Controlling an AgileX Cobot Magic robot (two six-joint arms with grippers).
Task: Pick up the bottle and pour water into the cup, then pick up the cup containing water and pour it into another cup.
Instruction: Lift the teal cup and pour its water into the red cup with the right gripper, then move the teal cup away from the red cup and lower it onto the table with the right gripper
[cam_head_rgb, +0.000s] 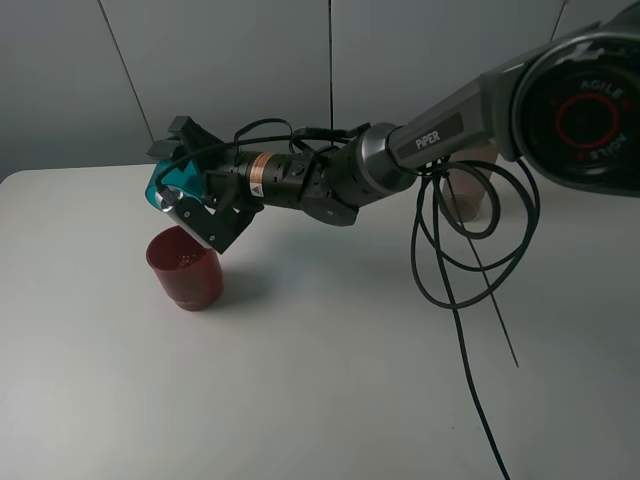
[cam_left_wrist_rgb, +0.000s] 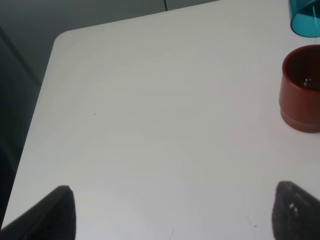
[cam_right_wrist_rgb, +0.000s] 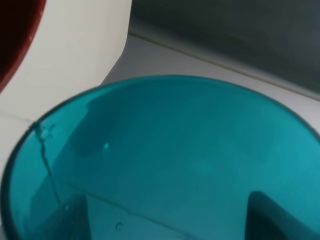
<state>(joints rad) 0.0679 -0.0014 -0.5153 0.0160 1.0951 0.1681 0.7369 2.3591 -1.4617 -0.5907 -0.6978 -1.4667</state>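
Black cables (cam_head_rgb: 470, 270) hanging from right arm (cam_head_rgb: 440, 135), nearest to high camera. Right gripper (cam_head_rgb: 195, 205) reaching across to left side, clamped on teal cup (cam_head_rgb: 165, 188), tipped steeply over red cup (cam_head_rgb: 186, 268). Red cup upright on white table (cam_head_rgb: 320, 390), a few droplets inside. Left gripper (cam_left_wrist_rgb: 172, 212) with fingers (cam_left_wrist_rgb: 295, 212) wide apart, holding nothing, low over bare table. Bottle (cam_head_rgb: 468, 195) mostly hidden behind right arm, far back on right.

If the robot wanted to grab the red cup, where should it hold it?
Probably around the wide upper wall of the red cup, coming from the side. It stands upright with its mouth open, and the base steps in narrower, so the straight upper part gives a hand the steadiest hold.
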